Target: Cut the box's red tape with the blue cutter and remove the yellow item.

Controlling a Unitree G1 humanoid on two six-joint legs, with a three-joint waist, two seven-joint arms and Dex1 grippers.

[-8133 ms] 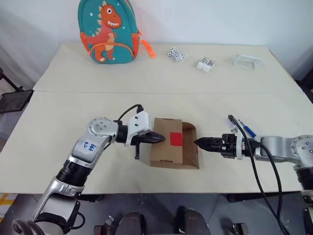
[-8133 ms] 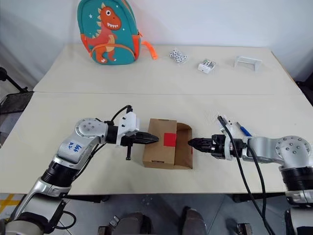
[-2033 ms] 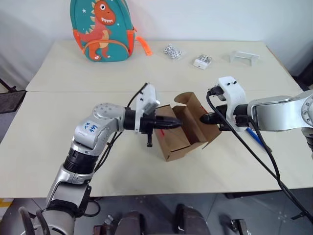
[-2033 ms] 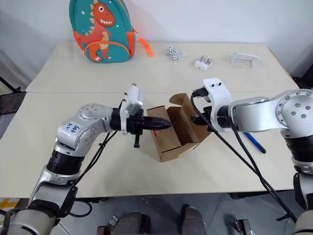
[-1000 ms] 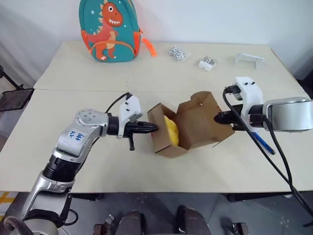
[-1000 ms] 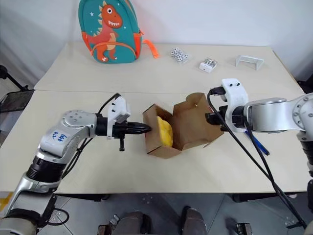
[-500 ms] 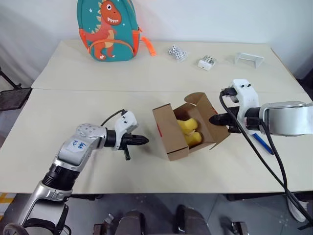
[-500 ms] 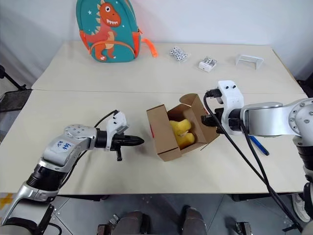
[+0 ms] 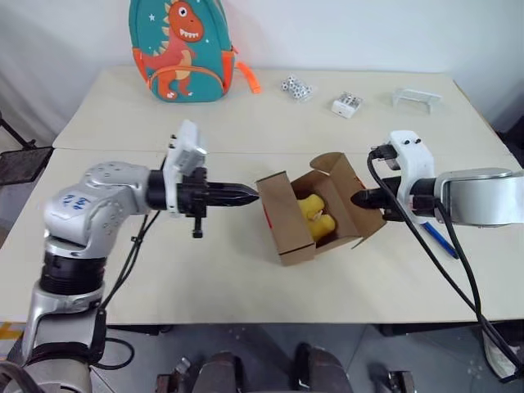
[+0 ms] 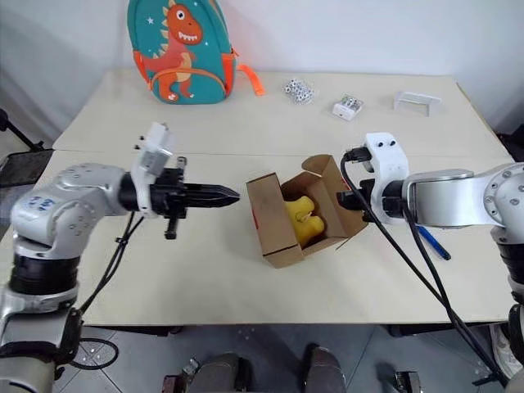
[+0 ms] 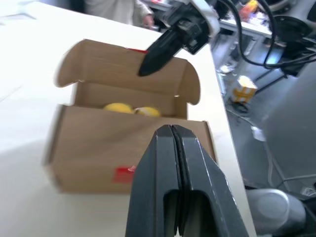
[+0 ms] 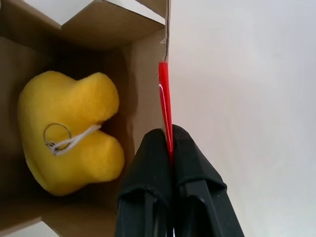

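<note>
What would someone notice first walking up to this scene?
The open box at the table's middle, with the yellow item inside. The right gripper is shut on its lid flap at the red tape, and the shut left gripper points at the box. A dinosaur backpack stands at the far edge.

Pale beige table (image 9: 246, 131), seam across its middle, dinosaur backpack (image 9: 180, 51) upright at far edge, small white pieces (image 9: 295, 88), white block (image 9: 346, 105), white bracket (image 9: 417, 99), blue cutter (image 9: 442, 240) near right edge, open box (image 9: 315, 217) tilted at centre
</note>
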